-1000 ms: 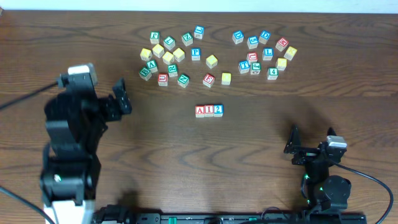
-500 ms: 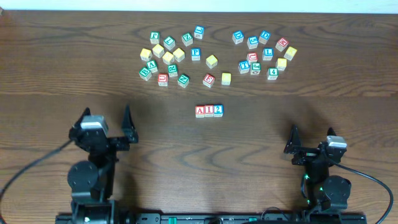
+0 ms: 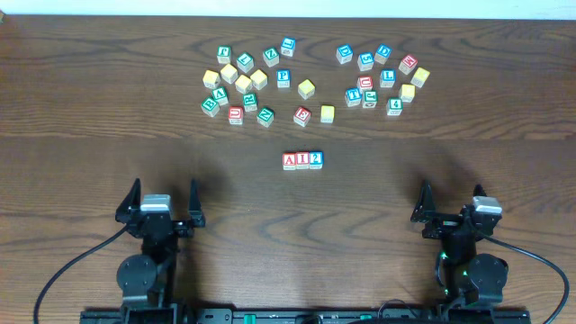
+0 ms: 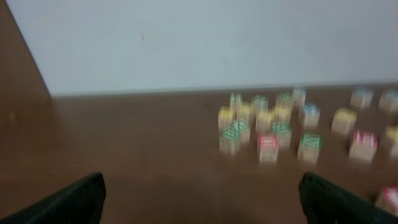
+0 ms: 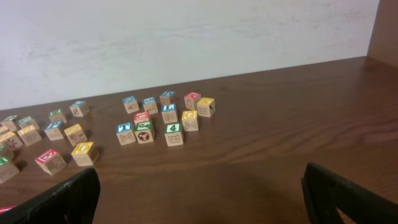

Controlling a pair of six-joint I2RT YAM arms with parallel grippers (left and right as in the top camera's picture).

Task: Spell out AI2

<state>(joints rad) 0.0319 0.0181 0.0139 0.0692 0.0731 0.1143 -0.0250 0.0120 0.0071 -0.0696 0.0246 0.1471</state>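
Three small wooden cubes stand touching in a row at the table's middle: the red A (image 3: 290,161), the red I (image 3: 302,160) and the blue 2 (image 3: 316,159), reading AI2 from the left. My left gripper (image 3: 165,191) sits low near the front edge, far to the left of the row, open and empty. In its blurred wrist view the left gripper (image 4: 202,194) has only bare table between its fingers. My right gripper (image 3: 450,195) rests at the front right, also open with nothing in it, and the wrist view shows the right gripper (image 5: 200,186) over bare wood.
Two loose clusters of lettered cubes lie at the back: one left of centre (image 3: 243,83) and one to the right (image 3: 378,76). A yellow cube (image 3: 327,113) and a red one (image 3: 302,115) lie nearest the row. A white wall (image 5: 186,37) stands behind the table.
My left arm has dropped from a raised pose at the left and pulled back to the front edge, folded low. The right arm and the cube row have not moved.
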